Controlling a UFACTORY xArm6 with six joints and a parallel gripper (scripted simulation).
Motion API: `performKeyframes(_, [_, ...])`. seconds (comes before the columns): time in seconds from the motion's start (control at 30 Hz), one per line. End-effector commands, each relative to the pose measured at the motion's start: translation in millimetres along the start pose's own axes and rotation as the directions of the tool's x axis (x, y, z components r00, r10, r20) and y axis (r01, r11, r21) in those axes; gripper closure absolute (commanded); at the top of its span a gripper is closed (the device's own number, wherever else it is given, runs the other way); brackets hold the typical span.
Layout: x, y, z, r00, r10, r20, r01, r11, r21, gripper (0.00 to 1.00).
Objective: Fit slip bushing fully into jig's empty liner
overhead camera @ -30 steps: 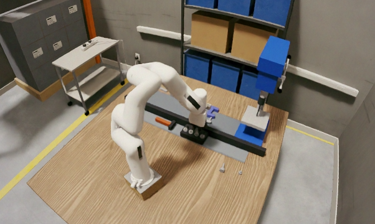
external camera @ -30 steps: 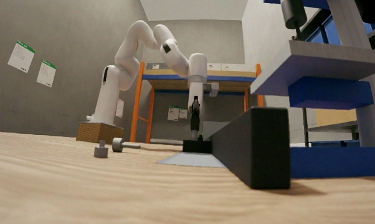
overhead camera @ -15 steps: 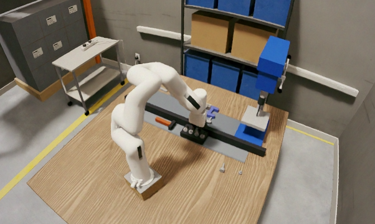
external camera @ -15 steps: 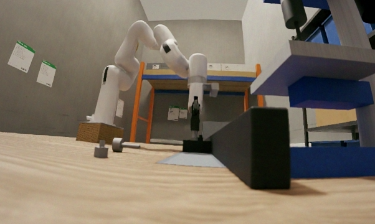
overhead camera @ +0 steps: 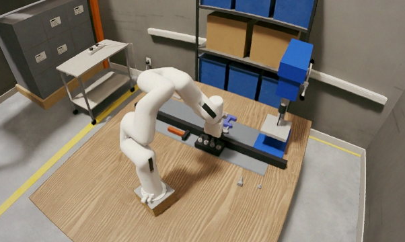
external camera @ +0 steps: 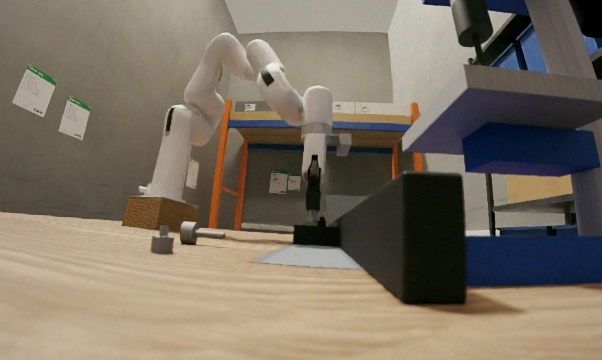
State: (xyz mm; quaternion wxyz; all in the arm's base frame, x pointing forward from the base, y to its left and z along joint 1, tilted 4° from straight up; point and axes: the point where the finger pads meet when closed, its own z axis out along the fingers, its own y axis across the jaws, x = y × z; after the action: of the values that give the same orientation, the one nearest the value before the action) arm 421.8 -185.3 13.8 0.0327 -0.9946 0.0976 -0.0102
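One camera hangs high above the near corner of the desk (overhead camera: 88,202), looking down across it to the shelf rack (overhead camera: 197,50). The other sits almost on the desk's surface, sighting along the black rail (external camera: 411,235). Both catch the arm (overhead camera: 145,128).

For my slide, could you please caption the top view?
White arm's gripper lowered over the black jig beside the long rail, two small grey parts lying loose on the wooden table.
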Motion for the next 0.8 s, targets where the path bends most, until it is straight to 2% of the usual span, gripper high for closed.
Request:
performKeyframes(0.0, [1.6, 0.4, -1.5, 1.000, 0.000, -0.004, 0.000, 1.000, -0.001, 0.74])
performKeyframes(0.77, [1.6, 0.4, 0.5, 1.000, 0.000, -0.004, 0.000, 1.000, -0.001, 0.74])
